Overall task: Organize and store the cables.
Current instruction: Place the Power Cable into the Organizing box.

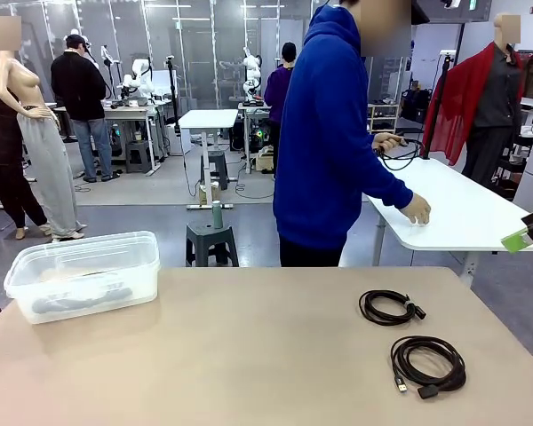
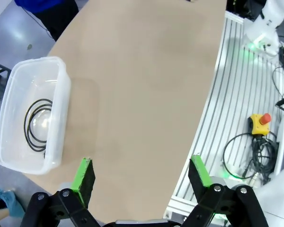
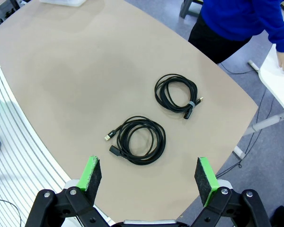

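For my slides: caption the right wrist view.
Open right hand hovers above two coiled black cables on the tan table.

Contents of container (image 1: 89,266) — hazy through frosted wall.

My tan desk (image 1: 249,355) is carrying a clear bin (image 1: 89,270) at left, with a farther cable (image 3: 161,94) and a nearer cable (image 3: 158,142) lying apart at right.

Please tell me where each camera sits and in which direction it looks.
Front: between the arms, facing across the table to the person; one green pad at the right edge.
Left wrist: above the table, facing down at the bin; open left gripper at bottom.
Right wrist: above, facing down at two cables; open right gripper.
Shared: front and right wrist show the same cables.
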Robot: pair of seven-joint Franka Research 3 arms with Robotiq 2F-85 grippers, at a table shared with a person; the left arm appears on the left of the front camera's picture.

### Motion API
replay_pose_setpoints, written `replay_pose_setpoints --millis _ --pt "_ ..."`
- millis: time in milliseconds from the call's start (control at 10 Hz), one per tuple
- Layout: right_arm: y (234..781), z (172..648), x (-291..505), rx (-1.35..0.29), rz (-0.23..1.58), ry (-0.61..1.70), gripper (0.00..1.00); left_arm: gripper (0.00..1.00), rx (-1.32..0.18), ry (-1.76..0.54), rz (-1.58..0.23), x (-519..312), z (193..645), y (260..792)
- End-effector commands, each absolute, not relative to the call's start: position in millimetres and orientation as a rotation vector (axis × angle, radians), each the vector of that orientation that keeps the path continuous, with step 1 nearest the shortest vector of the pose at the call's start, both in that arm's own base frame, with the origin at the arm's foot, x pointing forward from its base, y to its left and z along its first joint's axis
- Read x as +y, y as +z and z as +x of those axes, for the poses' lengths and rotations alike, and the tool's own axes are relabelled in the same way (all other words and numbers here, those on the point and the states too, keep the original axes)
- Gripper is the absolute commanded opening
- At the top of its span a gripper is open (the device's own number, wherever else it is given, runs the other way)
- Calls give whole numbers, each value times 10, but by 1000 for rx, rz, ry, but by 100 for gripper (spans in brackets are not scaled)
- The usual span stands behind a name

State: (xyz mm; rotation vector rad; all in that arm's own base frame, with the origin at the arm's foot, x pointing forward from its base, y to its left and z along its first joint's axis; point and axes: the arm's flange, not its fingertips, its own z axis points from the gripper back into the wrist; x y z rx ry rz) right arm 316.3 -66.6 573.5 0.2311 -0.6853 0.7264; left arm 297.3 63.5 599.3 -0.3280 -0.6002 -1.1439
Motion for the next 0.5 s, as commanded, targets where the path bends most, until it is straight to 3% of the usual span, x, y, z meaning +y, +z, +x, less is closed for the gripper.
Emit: replay_pose_setpoints --millis 0,400 --pt "5727 3159 -678 -688 233 732 100 100 -591 -1150 -316 632 2973 5991" --pt "5727 3159 -678 -688 233 732 100 100 -591 -1150 -316 632 2973 5991"
